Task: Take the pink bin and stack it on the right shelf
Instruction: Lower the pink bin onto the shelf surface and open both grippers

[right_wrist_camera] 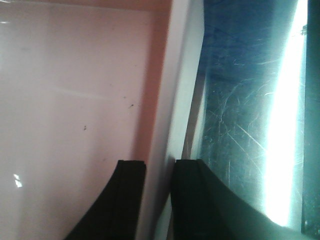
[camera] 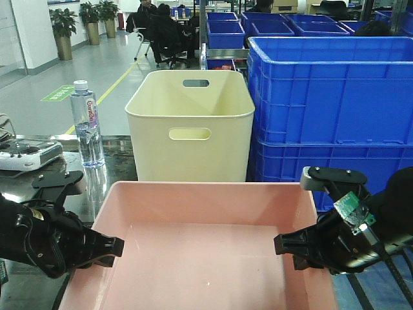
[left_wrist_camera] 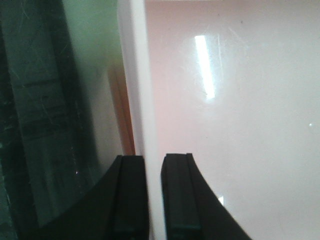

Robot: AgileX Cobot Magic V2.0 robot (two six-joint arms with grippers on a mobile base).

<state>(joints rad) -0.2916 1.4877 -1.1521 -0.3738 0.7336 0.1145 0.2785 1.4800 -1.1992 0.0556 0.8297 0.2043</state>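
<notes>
Grip: left hand point(left_wrist_camera: 154, 161) pinches pink bin point(camera: 206, 205) at left rim | right hand point(right_wrist_camera: 159, 165) pinches right rim

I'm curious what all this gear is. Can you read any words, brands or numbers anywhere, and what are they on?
Clear plastic water bottle, blue-and-red label: too blurred to read.
Green floor marking: too small to read.
Small green circuit board: markings too small.
Pale-pink plastic tub, cream plastic bin, blue ribbed crates: no text seen.
</notes>
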